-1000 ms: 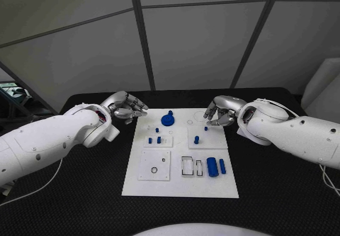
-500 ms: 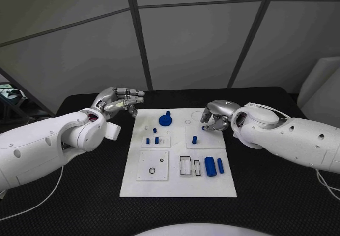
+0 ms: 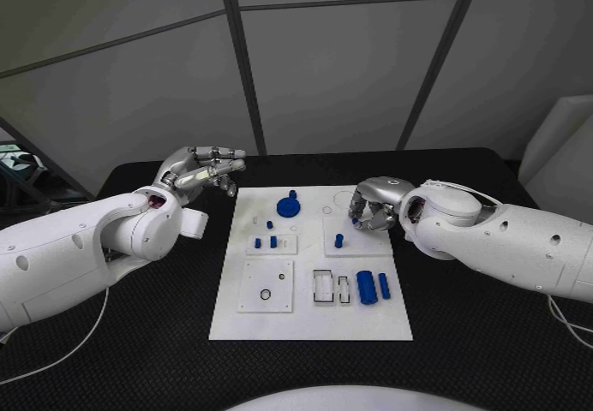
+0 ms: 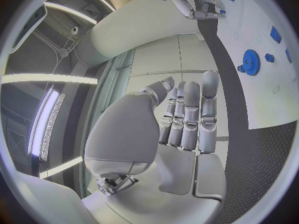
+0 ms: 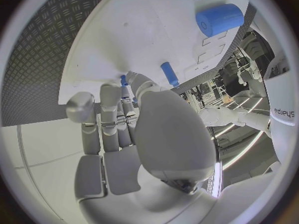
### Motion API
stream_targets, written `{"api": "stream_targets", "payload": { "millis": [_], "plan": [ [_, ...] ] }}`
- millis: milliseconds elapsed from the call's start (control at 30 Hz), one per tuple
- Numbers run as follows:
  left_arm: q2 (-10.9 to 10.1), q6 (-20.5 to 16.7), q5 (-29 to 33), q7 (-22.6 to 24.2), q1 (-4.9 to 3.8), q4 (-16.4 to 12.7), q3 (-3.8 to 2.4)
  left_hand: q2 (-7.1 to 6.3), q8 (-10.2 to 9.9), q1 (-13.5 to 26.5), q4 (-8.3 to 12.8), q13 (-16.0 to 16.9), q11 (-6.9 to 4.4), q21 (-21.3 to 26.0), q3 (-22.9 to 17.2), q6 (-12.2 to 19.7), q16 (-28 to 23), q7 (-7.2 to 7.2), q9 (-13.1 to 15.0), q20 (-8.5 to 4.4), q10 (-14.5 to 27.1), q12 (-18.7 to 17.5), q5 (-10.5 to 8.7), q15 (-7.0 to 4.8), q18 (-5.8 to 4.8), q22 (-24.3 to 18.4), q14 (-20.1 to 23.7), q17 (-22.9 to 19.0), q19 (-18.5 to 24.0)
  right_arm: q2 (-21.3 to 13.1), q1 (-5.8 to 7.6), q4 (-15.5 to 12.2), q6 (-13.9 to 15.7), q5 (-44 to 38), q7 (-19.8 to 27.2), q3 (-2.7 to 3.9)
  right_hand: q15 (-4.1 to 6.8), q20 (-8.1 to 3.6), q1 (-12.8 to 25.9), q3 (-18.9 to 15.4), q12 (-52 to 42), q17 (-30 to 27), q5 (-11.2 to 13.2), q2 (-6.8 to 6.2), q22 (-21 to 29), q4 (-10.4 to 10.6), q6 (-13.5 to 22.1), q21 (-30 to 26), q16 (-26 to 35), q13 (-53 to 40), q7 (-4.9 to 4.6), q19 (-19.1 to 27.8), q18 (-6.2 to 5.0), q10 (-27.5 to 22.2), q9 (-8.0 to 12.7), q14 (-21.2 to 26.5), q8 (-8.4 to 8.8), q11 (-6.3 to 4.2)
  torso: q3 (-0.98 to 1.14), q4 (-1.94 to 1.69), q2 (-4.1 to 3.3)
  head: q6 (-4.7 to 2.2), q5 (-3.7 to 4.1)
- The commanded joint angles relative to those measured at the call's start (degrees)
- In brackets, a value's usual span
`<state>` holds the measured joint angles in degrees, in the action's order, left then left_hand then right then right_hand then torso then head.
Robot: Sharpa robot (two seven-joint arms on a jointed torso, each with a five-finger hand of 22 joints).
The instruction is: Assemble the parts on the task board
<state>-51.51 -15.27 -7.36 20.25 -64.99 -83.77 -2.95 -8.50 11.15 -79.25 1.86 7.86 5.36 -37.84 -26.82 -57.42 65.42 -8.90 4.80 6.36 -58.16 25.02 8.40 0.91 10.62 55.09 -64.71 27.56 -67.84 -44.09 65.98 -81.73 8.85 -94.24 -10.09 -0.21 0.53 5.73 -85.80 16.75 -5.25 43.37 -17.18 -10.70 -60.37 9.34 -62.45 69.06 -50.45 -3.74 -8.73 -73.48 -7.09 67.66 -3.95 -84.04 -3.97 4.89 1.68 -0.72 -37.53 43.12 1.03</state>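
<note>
On the far right of the board: your right hand (image 3: 371, 211) hangs low over the task board (image 3: 309, 321), fingers curled down around a small blue peg (image 5: 124, 80).
Grip: you cannot tell from these views whether the fingertips pinch that peg or only frame it.
Peg axis: it looks upright, though the fingers hide most of it, so your approach is from above.
Neighbour: a second blue peg (image 3: 340, 241) stands just on the near side of the hand; watch it as you close.
Nearer arm: the right, by far.
Left hand (image 3: 201, 171): raised off the board's far left corner, fingers bent together, holding nothing.
Other parts: blue gear (image 3: 288, 205) at the far middle; large blue cylinder (image 3: 366, 285) on the near right.
</note>
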Motion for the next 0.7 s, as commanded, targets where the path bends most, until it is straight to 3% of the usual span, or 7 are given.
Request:
{"api": "stream_targets", "payload": {
  "millis": [33, 333, 567, 700],
  "plan": [
    [-0.03, -0.18, 1.10, 1.39, -0.06, -0.03, -0.07, 0.65, 0.21, -0.11, 0.19, 0.00, -0.03, 0.32, 0.16, 0.27, -0.39, -0.30, -0.06, 0.03, 0.26, 0.22, 0.05, -0.10, -0.31, -0.09, 0.44, -0.05, 0.53, 0.19, -0.04, -0.07, -1.87, -0.71, -0.53, 0.01, -0.07, -0.10, -0.16, 1.11, -0.49, 2.33, 1.10, 0.61, -2.26, -0.33, -0.68, 1.81, -2.71, -0.04, 0.07, -1.30, 1.31, 0.80, -0.07, -1.79, -0.24, -0.12, 0.04, 0.02, 0.00, 0.05, 0.09],
    [-0.06, -0.12, 1.11, 1.22, -0.06, -0.05, -0.07, 0.72, 0.24, -0.11, 0.19, -0.01, 0.00, 0.29, 0.18, 0.27, -0.51, -0.35, -0.06, 0.05, 0.32, 0.27, 0.05, -0.08, -0.33, -0.06, 0.38, -0.13, 0.53, 0.67, -0.48, 0.33, -2.95, -1.47, -1.21, -0.01, 0.12, -0.26, -1.08, 4.37, -1.18, 8.29, 2.47, 1.15, -7.84, -1.89, -1.73, 6.19, -9.42, -0.17, 0.28, -3.63, 2.29, 2.14, -0.10, -2.19, -0.36, -0.57, 0.03, 0.04, 0.04, 0.18, 0.17],
    [-0.09, -0.21, 1.11, 1.13, -0.06, 0.01, -0.07, 0.79, 0.26, -0.08, 0.17, -0.01, 0.02, 0.36, 0.19, 0.27, -0.58, -0.37, -0.07, 0.06, 0.35, 0.30, 0.05, -0.07, -0.32, -0.11, 0.34, -0.21, 0.55, 0.68, -0.79, 0.07, -1.40, -2.69, -2.09, -0.02, 0.90, -0.83, -1.78, 7.07, -2.70, 10.47, 4.67, 2.75, -11.51, -3.99, -4.75, 9.01, -12.46, -0.89, 1.26, -5.13, 2.92, 5.13, -0.64, -1.98, -1.54, -1.66, 0.04, 0.08, 0.06, 0.32, 0.14],
    [-0.13, -0.33, 1.11, 1.10, -0.06, 0.12, -0.07, 0.79, 0.26, -0.08, 0.17, -0.01, 0.02, 0.36, 0.19, 0.27, -0.58, -0.37, -0.07, 0.06, 0.35, 0.30, 0.05, -0.07, -0.32, -0.11, 0.34, -0.21, 0.55, 0.55, -0.85, -0.40, -0.48, -3.35, -2.58, -0.02, 1.04, -1.04, -1.38, 7.88, -2.90, 10.74, 4.89, 3.01, -12.89, -4.84, -5.30, 10.06, -13.19, -1.11, 1.40, -5.70, 3.19, 5.58, -0.74, -1.77, -1.62, -1.84, 0.08, 0.05, 0.05, 0.33, 0.12]
  ]
}}
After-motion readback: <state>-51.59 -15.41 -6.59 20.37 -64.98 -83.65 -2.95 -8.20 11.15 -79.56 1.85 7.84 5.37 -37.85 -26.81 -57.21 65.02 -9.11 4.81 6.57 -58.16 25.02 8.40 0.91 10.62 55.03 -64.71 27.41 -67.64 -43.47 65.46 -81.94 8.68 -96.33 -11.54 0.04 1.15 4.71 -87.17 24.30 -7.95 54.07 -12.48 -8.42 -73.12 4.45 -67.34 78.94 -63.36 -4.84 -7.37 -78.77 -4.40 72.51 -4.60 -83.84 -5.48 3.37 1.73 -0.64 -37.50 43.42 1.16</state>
